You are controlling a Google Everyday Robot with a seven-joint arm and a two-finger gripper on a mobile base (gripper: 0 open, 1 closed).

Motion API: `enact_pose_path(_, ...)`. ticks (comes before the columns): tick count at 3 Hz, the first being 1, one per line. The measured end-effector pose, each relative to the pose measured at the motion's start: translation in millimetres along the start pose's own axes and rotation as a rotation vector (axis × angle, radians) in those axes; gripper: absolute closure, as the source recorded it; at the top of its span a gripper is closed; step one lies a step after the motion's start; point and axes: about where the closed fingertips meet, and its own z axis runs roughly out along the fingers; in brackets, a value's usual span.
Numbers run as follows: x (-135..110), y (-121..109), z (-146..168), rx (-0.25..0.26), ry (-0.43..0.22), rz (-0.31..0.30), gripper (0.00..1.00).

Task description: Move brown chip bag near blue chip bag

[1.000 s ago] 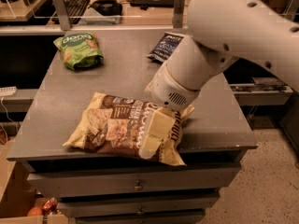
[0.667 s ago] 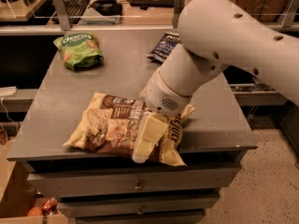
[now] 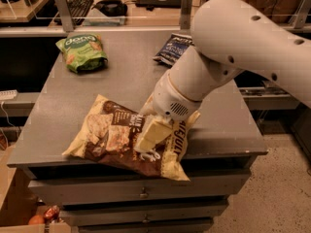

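Note:
The brown chip bag lies flat near the front edge of the grey table, a large brown and cream bag with white lettering. My gripper is down on the bag's right half, over the lettering, with the white arm rising behind it to the upper right. The blue chip bag lies at the back of the table, right of centre, and the arm hides part of it. The two bags are well apart.
A small green bag lies at the back left of the table. Drawers run below the front edge. A shelf with a keyboard stands behind. Floor lies to the right.
My gripper and arm have shifted a little to the left over the brown bag. The brown bag has shifted slightly; the other bags have not visibly moved.

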Motion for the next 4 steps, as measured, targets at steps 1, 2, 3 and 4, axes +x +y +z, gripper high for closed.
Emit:
enact_pose_path(1, -6.4, 1.4, -6.4, 0.009, -0.022, -0.014, 0.64)
enact_pose_path(2, -13.9, -2.2, -15.1, 0.029, -0.041, -0.029, 0.87)
enact_pose_path(3, -26.5, -14.6, -43.2, 0.091, -0.053, -0.056, 1.0)
enact_pose_path(4, -26.6, -14.5, -43.2, 0.091, -0.053, -0.056, 1.0)
